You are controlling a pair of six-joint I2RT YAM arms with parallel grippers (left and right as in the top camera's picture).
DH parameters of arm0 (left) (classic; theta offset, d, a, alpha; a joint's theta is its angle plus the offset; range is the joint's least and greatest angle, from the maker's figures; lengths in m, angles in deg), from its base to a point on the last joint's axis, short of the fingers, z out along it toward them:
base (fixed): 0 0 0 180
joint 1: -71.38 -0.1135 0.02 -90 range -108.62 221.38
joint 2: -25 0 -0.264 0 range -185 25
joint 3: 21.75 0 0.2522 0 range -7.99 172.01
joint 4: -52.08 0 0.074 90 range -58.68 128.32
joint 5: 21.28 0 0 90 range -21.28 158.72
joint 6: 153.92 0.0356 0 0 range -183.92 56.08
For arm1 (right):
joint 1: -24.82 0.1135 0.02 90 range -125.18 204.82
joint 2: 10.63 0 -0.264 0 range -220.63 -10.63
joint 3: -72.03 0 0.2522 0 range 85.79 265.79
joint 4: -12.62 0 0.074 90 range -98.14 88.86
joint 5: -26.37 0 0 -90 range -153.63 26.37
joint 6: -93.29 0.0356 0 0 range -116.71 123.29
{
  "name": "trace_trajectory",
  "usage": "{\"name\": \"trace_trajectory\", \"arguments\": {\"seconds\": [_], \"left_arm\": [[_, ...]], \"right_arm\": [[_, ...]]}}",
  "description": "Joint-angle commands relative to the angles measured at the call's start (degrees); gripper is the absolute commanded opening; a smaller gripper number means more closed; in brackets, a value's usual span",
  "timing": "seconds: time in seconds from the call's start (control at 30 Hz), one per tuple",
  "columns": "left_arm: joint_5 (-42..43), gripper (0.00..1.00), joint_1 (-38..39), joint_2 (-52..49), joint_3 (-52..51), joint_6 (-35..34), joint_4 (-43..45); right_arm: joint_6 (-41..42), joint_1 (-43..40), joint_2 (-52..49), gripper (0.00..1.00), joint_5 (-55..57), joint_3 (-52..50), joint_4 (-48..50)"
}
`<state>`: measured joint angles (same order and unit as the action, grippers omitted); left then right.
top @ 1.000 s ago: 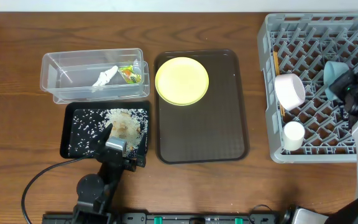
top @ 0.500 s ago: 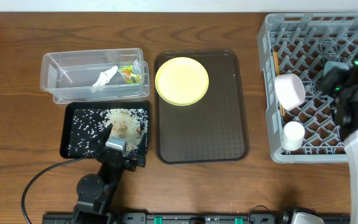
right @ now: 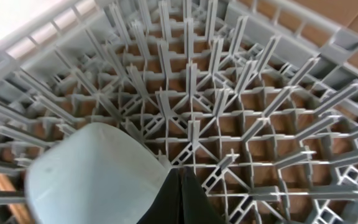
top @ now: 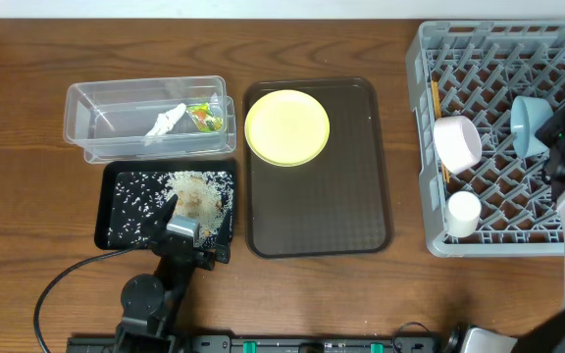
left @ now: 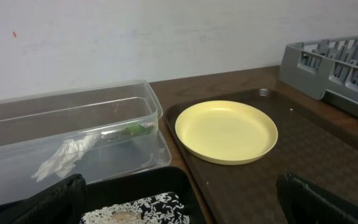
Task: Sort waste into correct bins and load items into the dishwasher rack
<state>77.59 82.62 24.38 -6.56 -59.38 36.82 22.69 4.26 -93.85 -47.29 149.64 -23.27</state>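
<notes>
Nearest you, the left tool (top: 186,235) hangs over the near edge of the shallow black tray (top: 116,196), where white rice grains (top: 135,201) and beige crumbs (top: 199,196) lie scattered. In the left wrist view its two fingers (left: 36,202) sit wide apart at the frame corners, released and empty. Just beyond the tray, the clear plastic tub (top: 96,103) holds the crumpled white paper scrap (top: 165,121) and the printed wrapper (top: 204,115). Beside it, the round yellow plate (top: 286,127) rests at the far end of the dark brown serving tray (top: 341,206) on the bench (top: 27,196). At your right, the grey dishwasher rack (top: 430,147) holds a white cup (top: 462,213), the white bowl (top: 457,143) and the light-blue bowl (top: 528,123) on their sides. The right tool (right: 180,202) shows clenched, its dark tips together beside that blue bowl.
</notes>
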Motion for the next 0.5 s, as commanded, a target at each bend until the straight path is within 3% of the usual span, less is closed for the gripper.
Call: {"name": "trace_trajectory", "arguments": {"seconds": [0.0,0.17,0.47], "left_arm": [[1.0,0.99,-0.3,0.4,-1.2,0.4,-1.4],[1.0,0.99,-0.3,0.4,-1.2,0.4,-1.4],[1.0,0.99,-0.3,0.4,-1.2,0.4,-1.4]], "right_arm": [[-1.3,-0.7,-2.3,0.01,-2.1,0.5,0.5],[-3.2,0.3,-4.2,0.01,-13.9,0.5,-1.4],[-5.8,3.6,-2.0,0.01,-13.5,0.5,-6.2]]}}
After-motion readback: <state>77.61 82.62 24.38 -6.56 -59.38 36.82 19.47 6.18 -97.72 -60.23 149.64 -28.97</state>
